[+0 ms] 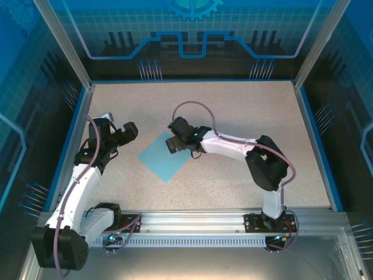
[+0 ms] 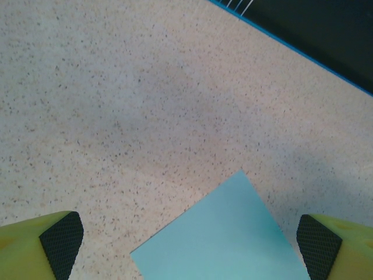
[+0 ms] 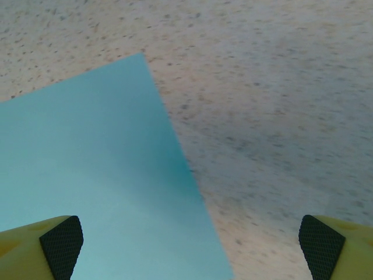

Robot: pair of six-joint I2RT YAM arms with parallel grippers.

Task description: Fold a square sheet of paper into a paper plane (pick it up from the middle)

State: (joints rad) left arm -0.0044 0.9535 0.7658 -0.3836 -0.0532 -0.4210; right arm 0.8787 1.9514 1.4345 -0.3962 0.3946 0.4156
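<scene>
Standing by the blue-panelled enclosure here, looking in at the speckled beige desk that's taking up the whole floor of it. The two arms are reaching in from the near rail, the left arm leaning up along its side and the right arm bending across toward the middle.

The square sheet of paper is lying flat on the desk, turned like a diamond, left of centre and right between the two hands. No fold in it that I can see, so I'm guessing nothing has started and they're just lining up for the first grab. Being parked in the middle makes sense, since both sides can get at it.

The right hand is hanging over the sheet's far-right edge with its jaws spread wide, holding nothing. It's not touching the paper. The left hand is sitting just beside the left corner, also wide open and empty.
</scene>
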